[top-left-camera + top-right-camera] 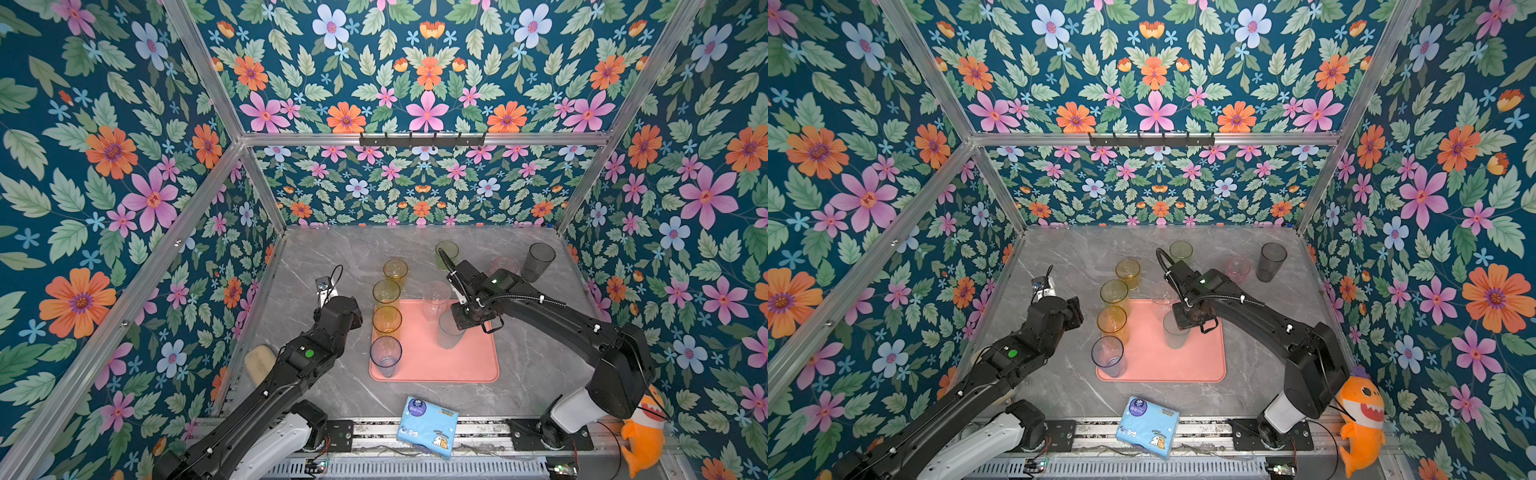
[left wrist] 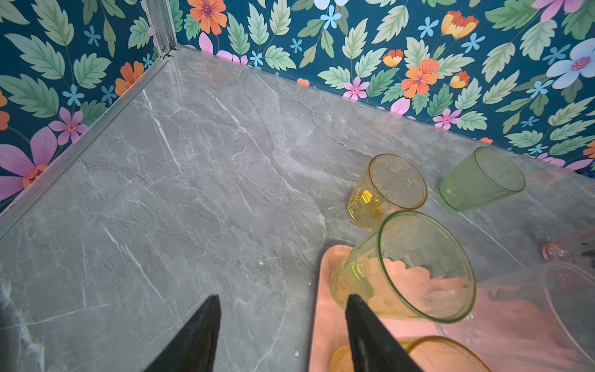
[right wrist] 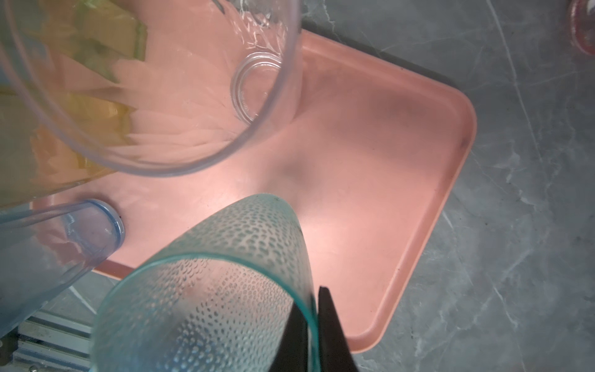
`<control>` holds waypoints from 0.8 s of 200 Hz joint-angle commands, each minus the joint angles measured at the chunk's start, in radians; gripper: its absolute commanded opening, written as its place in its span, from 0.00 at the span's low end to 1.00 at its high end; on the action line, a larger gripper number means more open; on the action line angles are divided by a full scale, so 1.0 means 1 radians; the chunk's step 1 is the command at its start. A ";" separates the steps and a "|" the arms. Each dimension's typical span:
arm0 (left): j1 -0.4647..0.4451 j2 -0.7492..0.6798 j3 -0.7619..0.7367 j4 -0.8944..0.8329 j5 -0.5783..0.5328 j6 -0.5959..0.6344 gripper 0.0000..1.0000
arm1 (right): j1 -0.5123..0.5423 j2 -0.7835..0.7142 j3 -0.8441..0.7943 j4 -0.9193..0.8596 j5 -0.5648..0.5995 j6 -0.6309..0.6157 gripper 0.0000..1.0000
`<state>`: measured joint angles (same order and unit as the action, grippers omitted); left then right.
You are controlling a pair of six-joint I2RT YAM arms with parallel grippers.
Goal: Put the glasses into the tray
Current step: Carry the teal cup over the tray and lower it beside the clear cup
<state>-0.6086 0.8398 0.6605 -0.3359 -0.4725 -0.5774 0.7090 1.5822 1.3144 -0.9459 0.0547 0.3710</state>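
**Right gripper [image 3: 314, 306] holds the teal glass [image 3: 225, 257] over the tray [image 1: 469, 361]**

In both top views we see the salmon-pink tray in the middle of the grey marble table [image 1: 324, 257]. The right gripper is clamped on the rim of the teal glass, with one finger inside the wall and one outside. The glass hangs upright over the middle of the tray. We cannot tell whether its base touches the tray.

The left gripper [image 2: 283, 296] has its fingers apart and holds nothing. It is over the table, just beside the left edge of the tray.

Four glasses stand on the tray. Along the left edge, from far to near, are the yellow-green glass [image 1: 386, 293], an amber glass [image 1: 387, 320] and the blue-grey glass [image 1: 385, 355]. The clear glass [image 1: 436, 301] stands at the far edge, just beside the teal one.

Four more glasses are on the table behind the tray: a short amber glass [image 1: 395, 270], the green glass [image 1: 452, 251], the pink glass [image 1: 505, 264] and the smoky grey glass [image 1: 539, 262]. A light-blue tissue packet [image 1: 428, 426] lies at the near edge of the table.
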 commanded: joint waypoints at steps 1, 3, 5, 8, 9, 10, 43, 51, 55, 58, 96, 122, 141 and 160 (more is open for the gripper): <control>0.001 0.001 -0.003 0.012 0.001 -0.012 0.64 | 0.013 0.020 0.008 0.013 0.011 0.017 0.00; 0.001 0.001 -0.004 0.012 0.001 -0.012 0.64 | 0.015 0.021 0.008 0.013 0.012 0.018 0.00; 0.001 0.001 -0.004 0.012 0.001 -0.013 0.65 | 0.015 0.024 0.007 0.013 0.013 0.019 0.00; 0.001 0.001 -0.004 0.012 0.002 -0.014 0.65 | 0.015 0.026 0.007 0.014 0.015 0.022 0.00; 0.001 0.001 -0.004 0.012 0.002 -0.015 0.65 | 0.017 0.027 0.007 0.014 0.015 0.023 0.00; 0.001 0.001 -0.004 0.011 0.002 -0.014 0.65 | 0.018 0.028 0.008 0.014 0.016 0.023 0.00; 0.001 0.005 -0.002 0.012 0.004 -0.013 0.64 | 0.036 0.034 -0.003 0.042 0.016 0.042 0.00; 0.001 0.007 -0.001 0.012 0.004 -0.014 0.64 | 0.041 0.032 -0.007 0.052 0.014 0.043 0.00; 0.001 0.008 -0.001 0.012 0.004 -0.015 0.64 | 0.044 0.032 -0.007 0.056 0.014 0.043 0.00; 0.001 0.008 -0.002 0.012 0.004 -0.014 0.64 | 0.045 0.030 -0.009 0.060 0.014 0.043 0.00; 0.001 0.016 0.002 0.012 0.008 -0.018 0.65 | 0.057 0.032 -0.014 0.081 0.014 0.048 0.00; 0.001 0.011 0.001 0.012 0.011 -0.021 0.64 | 0.063 0.032 -0.016 0.089 0.021 0.051 0.00; 0.001 0.008 0.002 0.009 0.011 -0.024 0.64 | 0.067 0.033 -0.018 0.099 0.022 0.051 0.00; 0.001 0.005 0.001 0.008 0.013 -0.025 0.65 | 0.069 0.036 -0.017 0.102 0.030 0.050 0.00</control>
<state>-0.6086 0.8509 0.6579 -0.3328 -0.4648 -0.5961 0.7753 1.6146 1.2964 -0.8627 0.0635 0.4122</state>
